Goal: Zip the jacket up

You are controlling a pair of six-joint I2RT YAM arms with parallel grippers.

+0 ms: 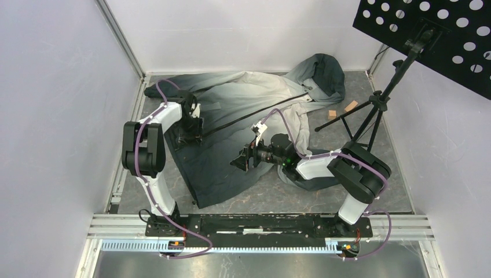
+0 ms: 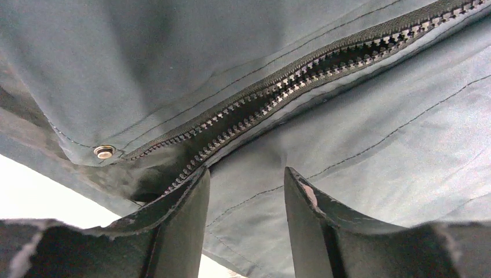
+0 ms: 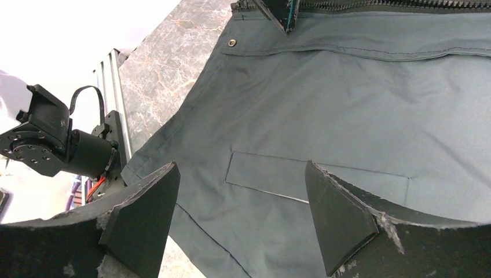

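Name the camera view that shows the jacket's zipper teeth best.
The left wrist view: the zipper crosses the frame close up, its two rows of teeth distinct and apart, near a snap. The top external view shows it only as a thin dark line across the jacket; the right wrist view catches a strip at its top edge.

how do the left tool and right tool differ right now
The left tool stands narrower, the right tool wider. The left tool is at the zipper of the jacket; the right tool hovers over its pocket flap. Both are open and empty.
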